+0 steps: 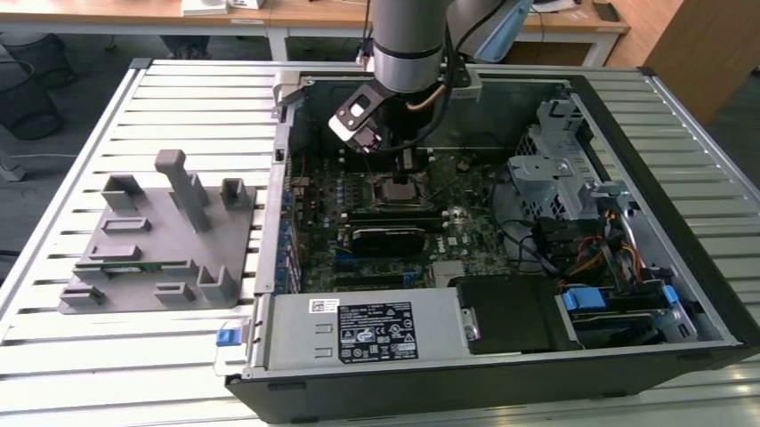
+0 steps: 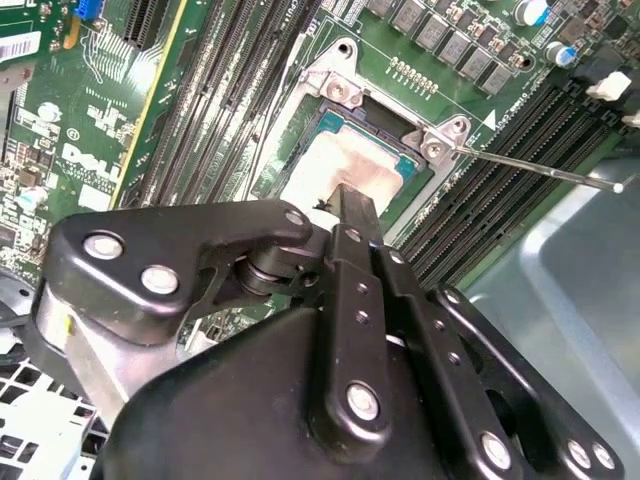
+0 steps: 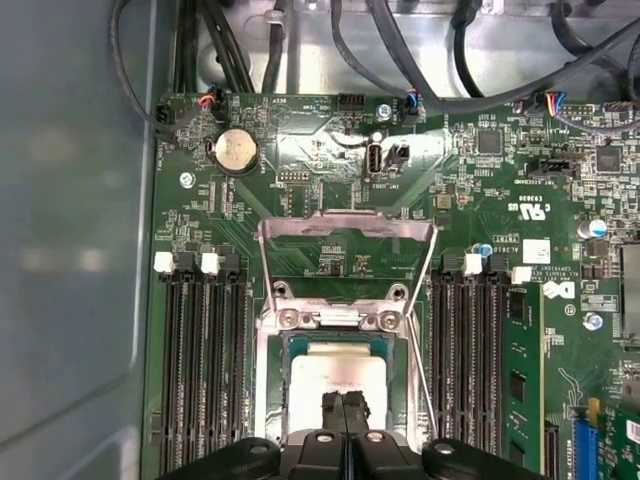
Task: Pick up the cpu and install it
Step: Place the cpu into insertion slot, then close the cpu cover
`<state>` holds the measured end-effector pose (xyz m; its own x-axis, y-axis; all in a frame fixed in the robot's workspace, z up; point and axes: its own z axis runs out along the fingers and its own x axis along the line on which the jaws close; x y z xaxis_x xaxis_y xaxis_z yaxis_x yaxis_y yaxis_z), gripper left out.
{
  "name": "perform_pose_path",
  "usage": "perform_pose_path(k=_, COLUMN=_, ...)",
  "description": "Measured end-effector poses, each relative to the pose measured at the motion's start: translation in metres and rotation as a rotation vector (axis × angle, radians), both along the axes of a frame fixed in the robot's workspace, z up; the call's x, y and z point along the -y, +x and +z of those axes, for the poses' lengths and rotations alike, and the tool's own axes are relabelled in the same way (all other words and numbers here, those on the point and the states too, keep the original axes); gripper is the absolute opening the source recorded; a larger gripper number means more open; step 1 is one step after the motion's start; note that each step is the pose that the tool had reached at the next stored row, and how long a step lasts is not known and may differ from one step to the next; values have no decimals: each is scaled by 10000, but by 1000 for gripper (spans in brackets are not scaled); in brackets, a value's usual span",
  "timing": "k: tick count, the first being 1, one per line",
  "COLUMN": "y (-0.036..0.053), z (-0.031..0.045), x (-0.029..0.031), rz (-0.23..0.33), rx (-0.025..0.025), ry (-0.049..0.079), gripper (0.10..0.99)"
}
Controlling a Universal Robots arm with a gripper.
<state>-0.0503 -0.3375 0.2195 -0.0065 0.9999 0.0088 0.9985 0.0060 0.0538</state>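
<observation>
Hovering over the open socket, with the chip lying in it.

I am holding my black gripper [image 3: 345,400] directly above the small square cpu with the pale silvery metal top [image 3: 335,372]. The cpu is lying flat inside the square black-and-metal socket frame [image 2: 340,90] on the green motherboard [image 3: 300,150]. In the exterior view that socket is sitting at about three o'clock from the grey plastic fixture [image 1: 155,231]. My fingers [image 2: 352,215] are pressed together with nothing between them, and their tips are just at the chip's top; I cannot tell whether they are touching it. I am judging the risk this way: if the chip is sitting slightly askew, any downward push could be bending the socket's pins. The thin metal lever rod [image 2: 540,170], sticking out beside the socket, could also be catching on my fingers.
</observation>
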Motion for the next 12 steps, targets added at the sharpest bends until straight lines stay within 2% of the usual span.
perform_pose_path(k=12, y=0, z=149, x=0, rz=1, rx=-17, ry=2, gripper=106)
